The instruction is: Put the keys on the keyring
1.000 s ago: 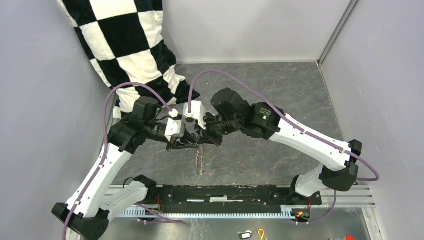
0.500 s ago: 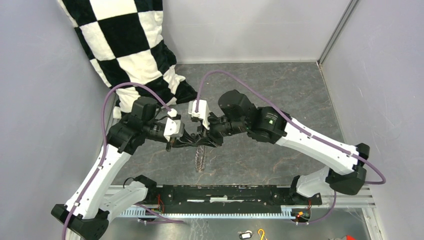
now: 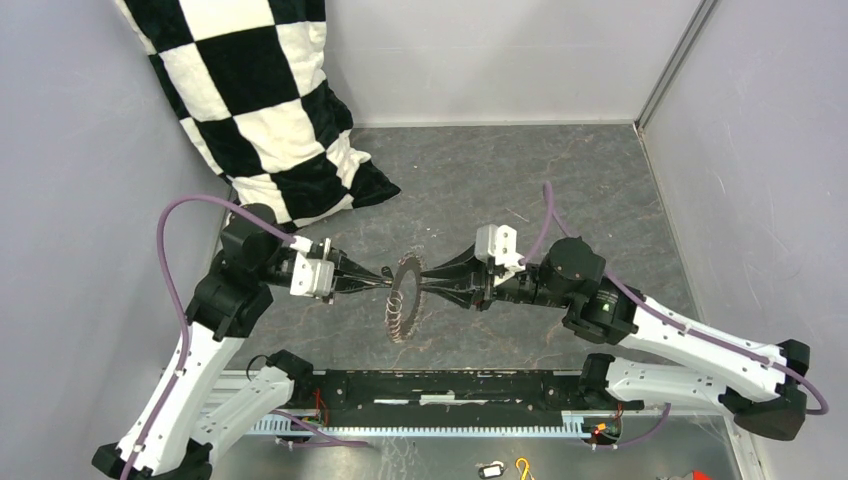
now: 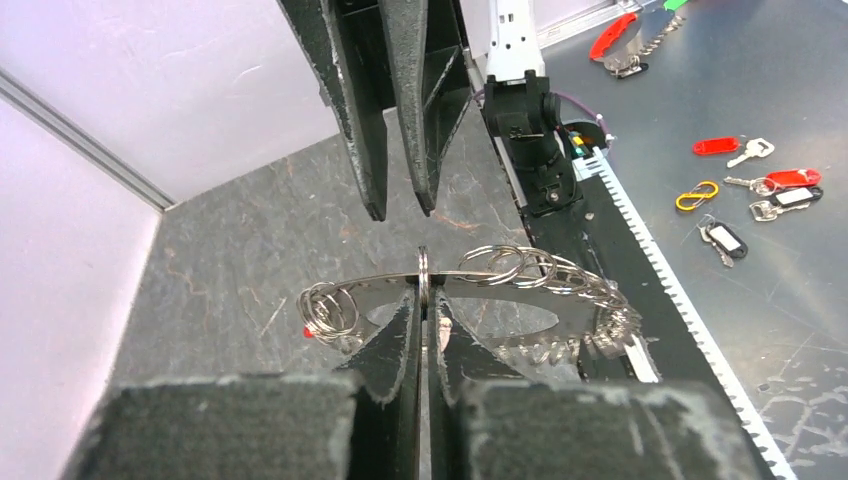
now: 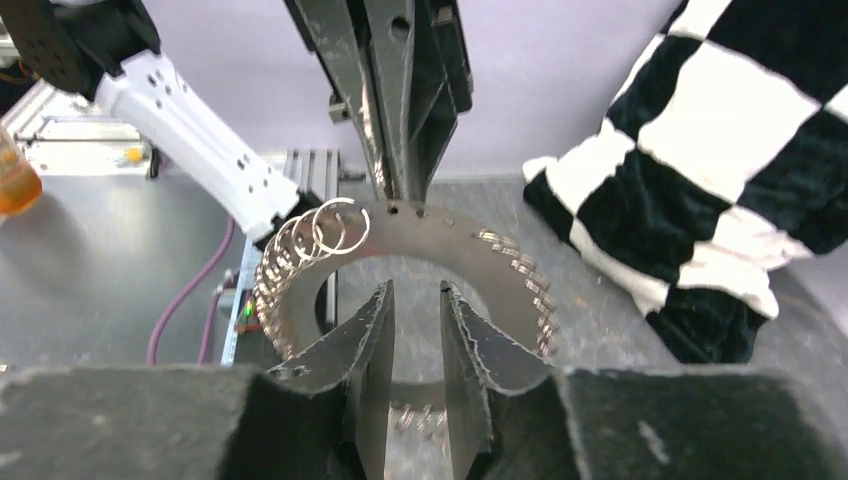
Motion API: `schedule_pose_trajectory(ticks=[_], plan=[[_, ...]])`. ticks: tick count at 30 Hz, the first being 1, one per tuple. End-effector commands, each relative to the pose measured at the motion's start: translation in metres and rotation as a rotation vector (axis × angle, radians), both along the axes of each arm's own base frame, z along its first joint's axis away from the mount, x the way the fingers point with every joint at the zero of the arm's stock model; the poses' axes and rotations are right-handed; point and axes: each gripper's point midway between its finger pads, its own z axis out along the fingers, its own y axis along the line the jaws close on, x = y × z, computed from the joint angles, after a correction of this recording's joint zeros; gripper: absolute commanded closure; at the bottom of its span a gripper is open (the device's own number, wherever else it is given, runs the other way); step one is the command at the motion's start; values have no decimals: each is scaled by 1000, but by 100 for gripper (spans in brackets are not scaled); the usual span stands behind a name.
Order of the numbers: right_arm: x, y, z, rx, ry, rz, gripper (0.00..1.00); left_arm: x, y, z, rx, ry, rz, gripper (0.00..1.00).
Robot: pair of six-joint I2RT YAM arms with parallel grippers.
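The keyring [image 3: 403, 300], a flat grey hoop fringed with small wire rings, hangs in the air between my two grippers. My left gripper [image 3: 385, 273] is shut on the hoop's rim; in the left wrist view its tips [image 4: 424, 300] pinch the edge of the keyring [image 4: 378, 288]. My right gripper [image 3: 428, 282] faces it from the other side, open. In the right wrist view its fingers [image 5: 412, 290] stand apart in front of the keyring [image 5: 470, 240] without gripping it. A red speck [image 4: 308, 331] shows by the small rings at the hoop's left; I cannot tell whether it is one of the keys.
A black-and-white checkered pillow [image 3: 260, 100] lies at the back left. Grey walls close in three sides. On the metal shelf in front of the arm bases lie red tags with keys [image 4: 790, 178], a yellow hook [image 4: 697, 195] and a dark tag [image 4: 722, 240].
The right gripper has opened and drawn back to the right. The left gripper closed on the keyring and rose. Both arms moved higher and the hoop turned between them.
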Motion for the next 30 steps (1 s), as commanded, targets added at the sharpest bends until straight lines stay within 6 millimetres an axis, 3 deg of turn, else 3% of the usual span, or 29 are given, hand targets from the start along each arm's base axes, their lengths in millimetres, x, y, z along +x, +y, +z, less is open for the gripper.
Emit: schedule_pose_trajectory(ticks=[1,11,30], plan=[[-6,7,48,239,-67,43,72,-7,-2,17,-62,-142,-59,98],[-21,18,51,271,-131,157,72,-4,1,22,-109,-464,-62,98],[-20,34,35,216,-172,144,65,-8,-1,32,-109,-372,-86,98]])
